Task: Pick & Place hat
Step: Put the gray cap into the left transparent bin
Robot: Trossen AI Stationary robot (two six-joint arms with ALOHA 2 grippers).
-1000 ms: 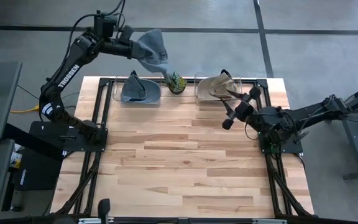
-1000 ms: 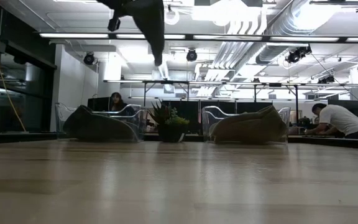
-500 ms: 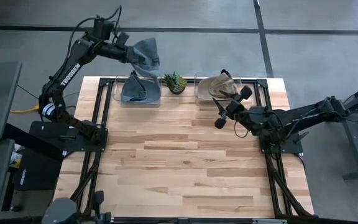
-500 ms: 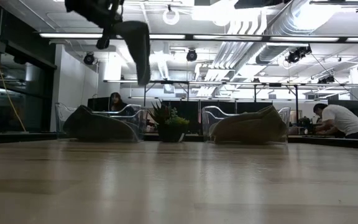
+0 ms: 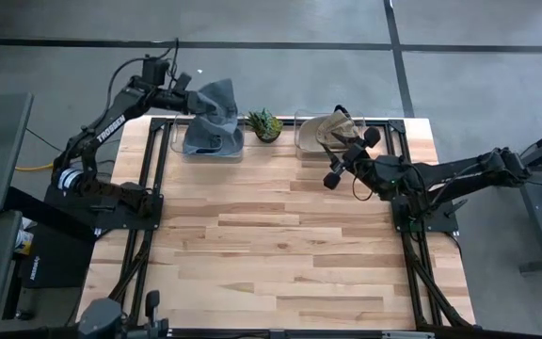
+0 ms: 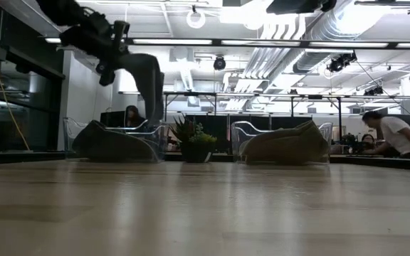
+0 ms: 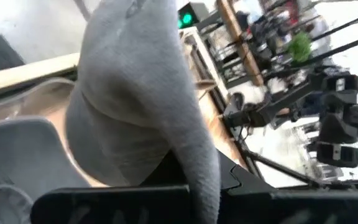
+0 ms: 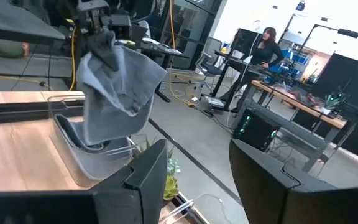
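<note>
A: Checking right pincer point(image 5: 340, 166): fingers apart, nothing between them, high over the desk point(image 5: 280, 254) just in front of the clear bin point(image 5: 307, 141) holding the tan hat point(image 5: 332, 130).

B: Left pincer point(image 5: 184, 94) is clamped on the grey hat point(image 5: 215, 102), hanging above the far-left bin point(image 5: 212, 151) with another grey hat inside.

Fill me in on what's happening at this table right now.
The left gripper is shut on a grey hat, holding it in the air above the left clear bin, which already has a grey hat in it. The right gripper is open and empty, near the right clear bin holding a tan hat. A small potted plant stands between the bins.
</note>
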